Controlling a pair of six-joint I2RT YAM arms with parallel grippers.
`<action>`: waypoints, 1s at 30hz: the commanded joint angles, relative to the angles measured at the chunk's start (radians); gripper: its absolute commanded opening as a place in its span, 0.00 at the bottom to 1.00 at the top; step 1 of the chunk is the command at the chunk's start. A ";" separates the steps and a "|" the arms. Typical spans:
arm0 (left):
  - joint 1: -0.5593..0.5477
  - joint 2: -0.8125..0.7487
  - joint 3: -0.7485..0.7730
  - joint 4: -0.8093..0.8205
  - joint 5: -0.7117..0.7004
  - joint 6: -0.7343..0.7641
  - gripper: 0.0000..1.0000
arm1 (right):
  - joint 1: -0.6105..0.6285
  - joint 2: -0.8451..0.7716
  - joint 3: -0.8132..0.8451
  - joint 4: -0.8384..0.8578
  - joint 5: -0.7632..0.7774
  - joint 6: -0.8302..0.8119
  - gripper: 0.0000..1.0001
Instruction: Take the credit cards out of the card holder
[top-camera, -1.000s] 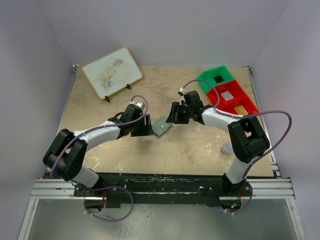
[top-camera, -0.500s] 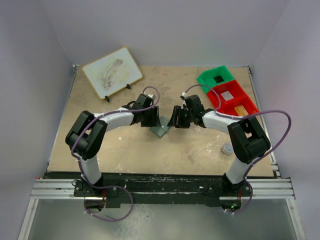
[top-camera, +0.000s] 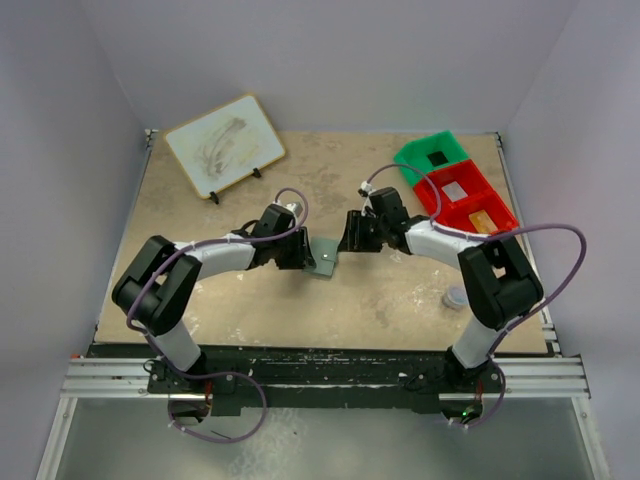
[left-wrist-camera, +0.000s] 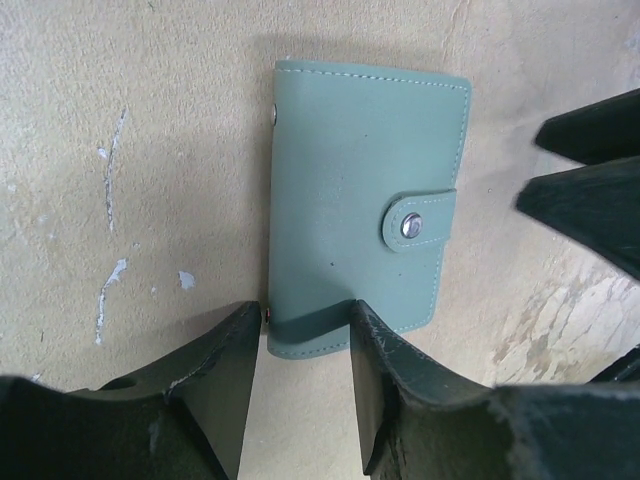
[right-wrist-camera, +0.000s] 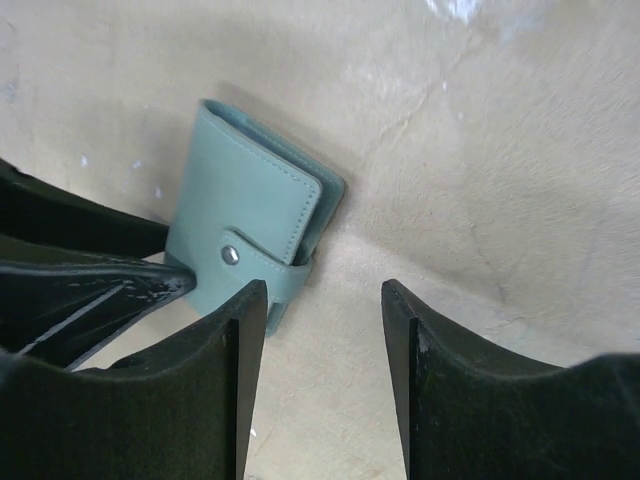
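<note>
Card holder (left-wrist-camera: 365, 200): lying closed on surface (left-wrist-camera: 150, 150); left pincer (left-wrist-camera: 305, 312) gaping, straddling its corner; right pincer (right-wrist-camera: 322, 290) gaping empty beside it.

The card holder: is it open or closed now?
Closed. The card holder lies flat on the table, and its tab is snapped over the front cover; no cards show.

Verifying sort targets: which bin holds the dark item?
The green bin, the rearmost; a dark square lies in it. The two red bins hold a pale grey piece and a tan one.
</note>
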 joint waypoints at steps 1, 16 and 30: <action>-0.007 -0.014 -0.009 -0.017 -0.029 -0.013 0.39 | 0.004 -0.101 0.077 -0.023 0.032 -0.167 0.53; -0.006 -0.022 -0.008 0.013 -0.052 -0.049 0.41 | 0.097 -0.202 -0.063 0.207 0.110 -0.443 0.52; -0.006 -0.020 -0.029 -0.005 -0.068 -0.067 0.41 | 0.161 -0.167 -0.030 0.187 0.110 -0.582 0.52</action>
